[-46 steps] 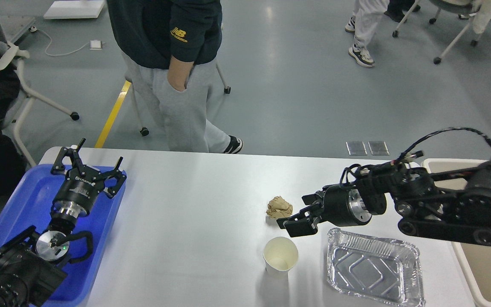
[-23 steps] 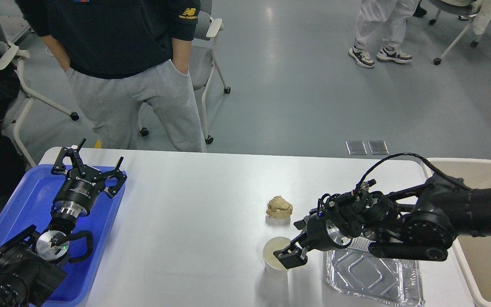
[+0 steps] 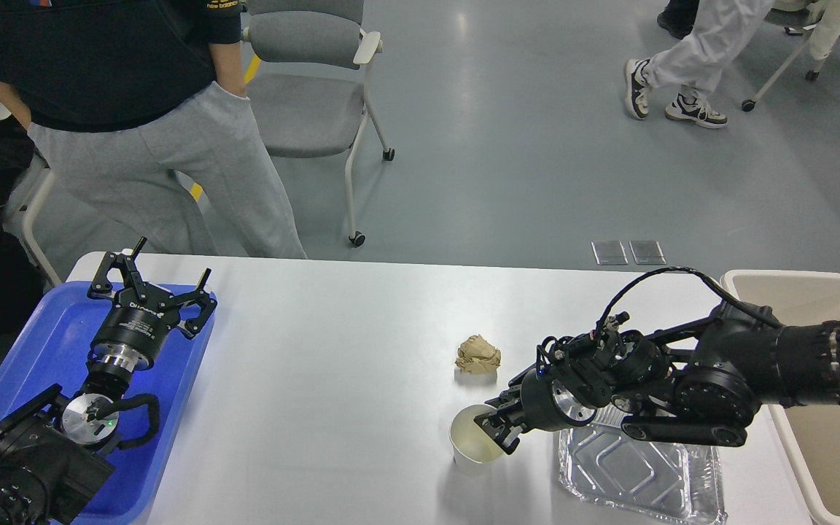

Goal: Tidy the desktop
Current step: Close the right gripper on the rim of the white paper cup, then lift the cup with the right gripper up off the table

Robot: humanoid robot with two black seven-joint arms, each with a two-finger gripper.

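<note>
The white desktop [image 3: 318, 350] carries a crumpled brown paper ball [image 3: 477, 355], a white paper cup [image 3: 469, 446] standing upright in front of it, and an empty foil tray [image 3: 639, 477] to the cup's right. My right gripper [image 3: 497, 432] sits low at the cup's right rim, with one finger over the cup's opening and the other by its outer wall. The dark fingers overlap, so I cannot tell whether they pinch the rim. My left gripper [image 3: 154, 281] is open and empty, pointing forward over the blue tray [image 3: 26, 343].
A beige bin [image 3: 828, 445] stands off the table's right end, partly behind my right arm. A person in grey trousers [image 3: 150, 168] stands just beyond the table's far left edge, next to a grey chair [image 3: 310, 73]. Another person walks at the far right.
My right gripper came down from beside the paper ball to the cup's right rim. The person behind the table walked left. The left arm stayed still.
</note>
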